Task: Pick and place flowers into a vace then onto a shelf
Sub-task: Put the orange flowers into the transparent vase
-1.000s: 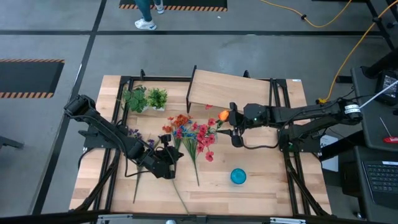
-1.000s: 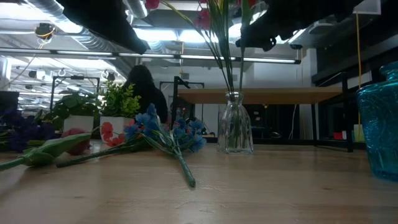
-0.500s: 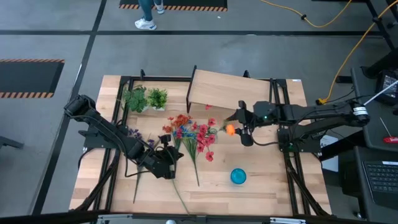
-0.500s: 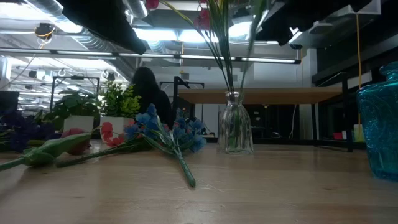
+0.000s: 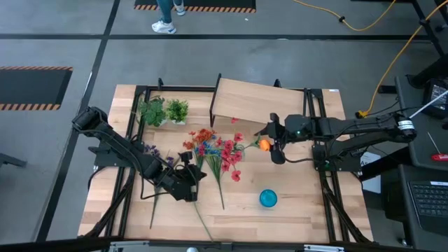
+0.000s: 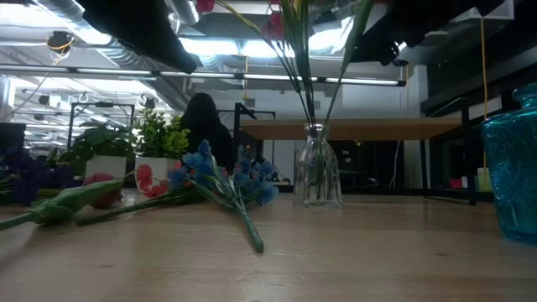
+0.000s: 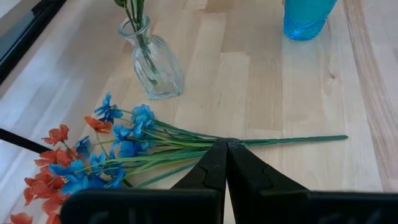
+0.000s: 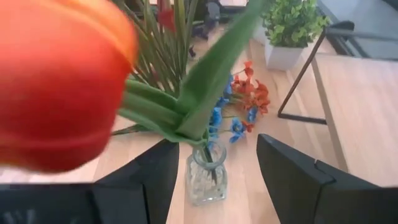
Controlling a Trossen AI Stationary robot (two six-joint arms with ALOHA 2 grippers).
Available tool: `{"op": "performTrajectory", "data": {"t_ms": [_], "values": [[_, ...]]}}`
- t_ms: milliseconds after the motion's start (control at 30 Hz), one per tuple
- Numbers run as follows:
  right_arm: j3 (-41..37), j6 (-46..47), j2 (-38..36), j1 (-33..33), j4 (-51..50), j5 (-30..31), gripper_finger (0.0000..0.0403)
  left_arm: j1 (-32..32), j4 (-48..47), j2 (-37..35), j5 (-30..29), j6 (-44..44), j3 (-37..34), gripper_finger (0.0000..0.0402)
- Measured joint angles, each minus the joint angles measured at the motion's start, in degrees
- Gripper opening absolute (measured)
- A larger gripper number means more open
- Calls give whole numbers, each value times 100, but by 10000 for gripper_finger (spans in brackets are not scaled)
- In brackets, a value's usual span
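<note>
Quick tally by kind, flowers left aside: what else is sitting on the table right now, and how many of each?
Clear glass vase: 1
Blue glass container: 1
Potted plants: 2
Shelf: 1
Total: 5

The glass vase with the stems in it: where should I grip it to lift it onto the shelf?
Probably the glass vase at its narrow neck, coming in level from the side: stems fan out above the mouth, blocking a top approach, and the wider body tapers upward.
</note>
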Motion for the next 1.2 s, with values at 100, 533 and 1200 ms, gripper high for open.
{"op": "performTrajectory", "data": {"t_ms": [100,533,1200], "values": [[0,21,2,0,-224,3,218,0,-2,0,62,0,0,6],[2,442,-120,35,-1072,491,218,-219,-267,0,65,-285,-2,6],[-639,281,-1054,1131,-98,502,218,-262,-464,26,-105,-1173,-2,6]]}}
